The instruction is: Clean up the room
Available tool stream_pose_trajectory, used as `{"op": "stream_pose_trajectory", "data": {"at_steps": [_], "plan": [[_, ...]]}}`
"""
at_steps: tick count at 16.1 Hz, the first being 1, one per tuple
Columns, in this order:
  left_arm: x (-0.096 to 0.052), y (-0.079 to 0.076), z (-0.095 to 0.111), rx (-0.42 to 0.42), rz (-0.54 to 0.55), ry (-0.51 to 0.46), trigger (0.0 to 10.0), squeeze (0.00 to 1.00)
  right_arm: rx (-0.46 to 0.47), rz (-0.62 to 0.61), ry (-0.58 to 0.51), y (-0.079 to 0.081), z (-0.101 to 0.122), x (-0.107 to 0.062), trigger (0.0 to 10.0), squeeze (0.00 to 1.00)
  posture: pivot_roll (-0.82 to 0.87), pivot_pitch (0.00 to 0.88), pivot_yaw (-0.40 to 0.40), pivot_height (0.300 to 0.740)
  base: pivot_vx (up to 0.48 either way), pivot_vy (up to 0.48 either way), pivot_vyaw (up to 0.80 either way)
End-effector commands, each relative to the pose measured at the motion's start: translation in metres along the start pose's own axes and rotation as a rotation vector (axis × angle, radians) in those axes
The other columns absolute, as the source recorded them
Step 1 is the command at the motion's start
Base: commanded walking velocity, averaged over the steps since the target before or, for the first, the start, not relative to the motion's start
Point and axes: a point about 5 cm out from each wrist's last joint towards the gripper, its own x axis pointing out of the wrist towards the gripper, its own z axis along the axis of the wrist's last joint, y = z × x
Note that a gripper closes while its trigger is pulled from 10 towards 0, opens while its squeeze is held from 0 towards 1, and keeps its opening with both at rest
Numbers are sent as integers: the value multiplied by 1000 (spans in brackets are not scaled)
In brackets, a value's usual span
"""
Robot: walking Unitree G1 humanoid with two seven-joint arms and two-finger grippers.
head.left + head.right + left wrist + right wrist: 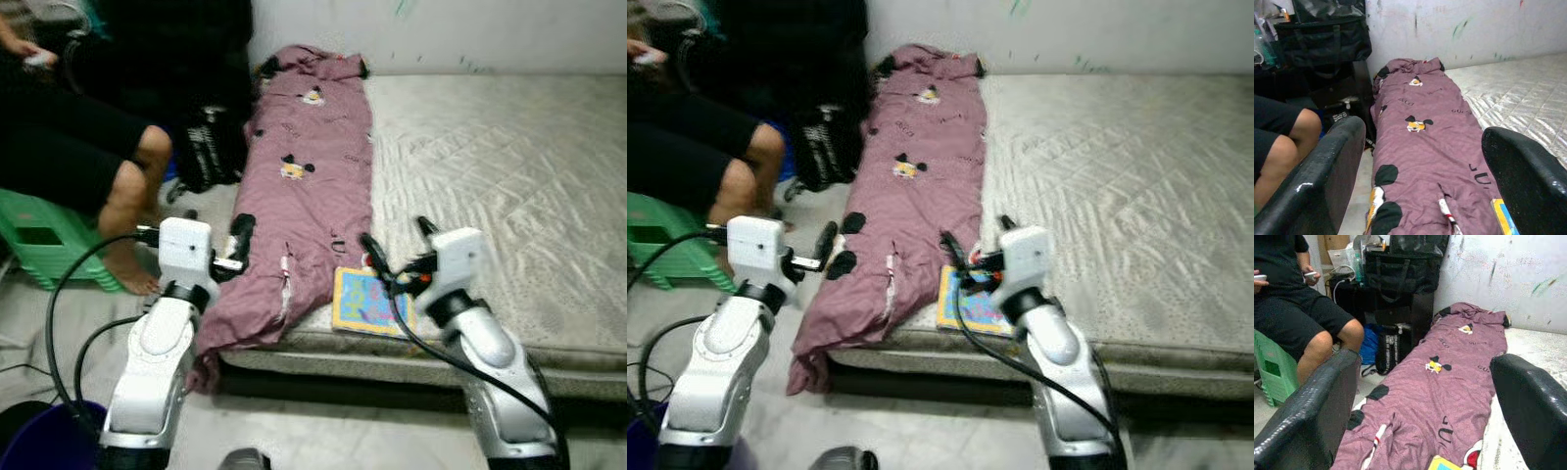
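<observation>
A dark blue bucket (44, 441) sat on the floor beside the robot's left arm, at the near left corner of the head view; its inside could not be made out. A black bag (208, 147) stood on the floor between the mattress and a seated person, and a larger black bag (1405, 271) rested on dark furniture against the wall; both were closed or too dark to see into.

A purple blanket (309, 186) printed with cartoon mice lay lengthwise along the left edge of the grey quilted mattress (509, 186), its near end hanging over the mattress edge toward the floor. A colourful picture book (368, 302) lay flat at the near edge of the mattress, touching the blanket's right side.

The left gripper (238, 245) hovered at the blanket's left edge, near the hanging end, with its fingers spread apart and nothing between them. The right gripper (397, 250) hung just above the book, fingers likewise apart and empty.

A person (69, 147) in black shorts sat on a green plastic stool (44, 245) to the left, bare foot on the floor, holding a phone (1310, 276). Black cables (69, 313) looped from the left arm.
</observation>
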Motion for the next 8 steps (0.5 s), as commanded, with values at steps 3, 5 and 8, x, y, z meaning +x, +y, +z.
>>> {"op": "stream_pose_trajectory", "data": {"at_steps": [3, 5, 8], "plan": [[-1, 0, 4, -5, -15, -20, 10000, 0, -9, 0, 5, -1, 0, 2, 10000, 0, -35, 0, 33, 740, 304, 0, 0], [0, 0, 5, -4, -18, -22, 10000, 0, -13, -2, 1, -1, 1, 3, 10000, 0, -37, 0, 36, 740, 313, 0, 0], [0, 0, 5, -3, -26, -25, 10000, 0, -25, -8, -3, -2, 2, 3, 10000, 0, -39, 0, 37, 740, 325, 0, 0]]}}
